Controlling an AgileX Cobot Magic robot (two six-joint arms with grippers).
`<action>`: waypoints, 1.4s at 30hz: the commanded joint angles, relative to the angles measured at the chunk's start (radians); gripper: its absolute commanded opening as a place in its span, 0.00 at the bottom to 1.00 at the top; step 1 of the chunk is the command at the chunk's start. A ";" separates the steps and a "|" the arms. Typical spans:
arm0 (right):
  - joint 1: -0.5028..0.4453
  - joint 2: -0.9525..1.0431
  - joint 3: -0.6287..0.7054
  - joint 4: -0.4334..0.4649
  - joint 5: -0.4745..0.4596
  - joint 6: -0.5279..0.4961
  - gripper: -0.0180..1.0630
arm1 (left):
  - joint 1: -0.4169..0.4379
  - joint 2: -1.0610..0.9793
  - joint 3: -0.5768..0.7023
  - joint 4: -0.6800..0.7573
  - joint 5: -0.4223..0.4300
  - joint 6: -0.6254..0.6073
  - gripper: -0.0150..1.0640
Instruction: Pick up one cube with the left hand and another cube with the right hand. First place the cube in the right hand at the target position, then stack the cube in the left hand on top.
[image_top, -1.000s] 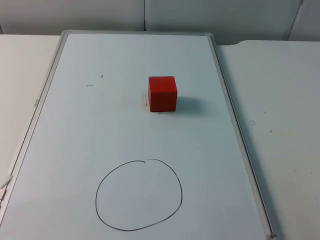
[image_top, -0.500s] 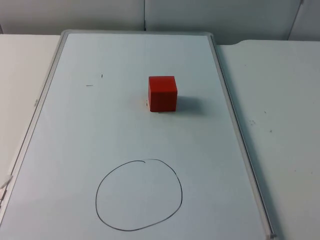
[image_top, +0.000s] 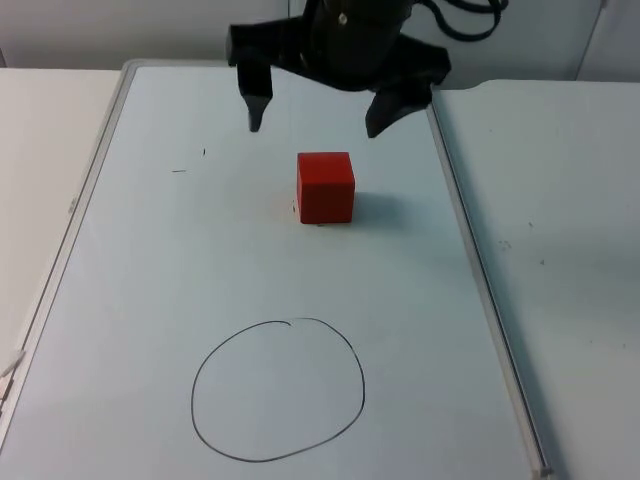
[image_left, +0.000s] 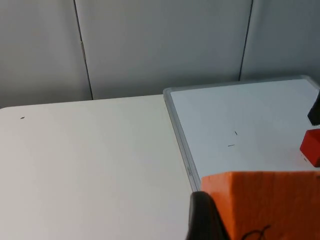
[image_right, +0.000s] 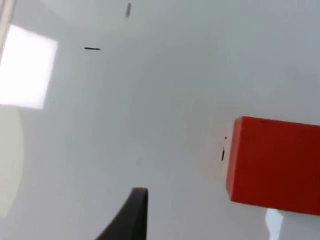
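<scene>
Right tool (image_top: 314, 120) spread above red cube (image_top: 325, 187); left tool grasps orange cube (image_left: 265, 205), partly cut off.

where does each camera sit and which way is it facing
top view: fixed above, facing down and forward onto the white board; open right gripper beyond the red cube.
left wrist view: off the board's side, facing across it; black fingertip beside an orange cube.
right wrist view: low over the board, its fingertip showing.
all three share the red cube.
</scene>
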 joint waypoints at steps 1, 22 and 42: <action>0.005 0.022 -0.027 -0.047 0.019 0.051 0.93 | -0.004 -0.007 0.002 0.002 -0.019 -0.003 0.01; 0.003 0.142 -0.032 -0.117 -0.083 0.108 0.80 | -0.004 -0.097 0.029 0.009 -0.053 -0.001 0.01; 0.003 -0.058 -0.084 -0.136 0.086 -0.185 0.01 | -0.004 -0.097 0.034 0.012 -0.058 0.003 0.01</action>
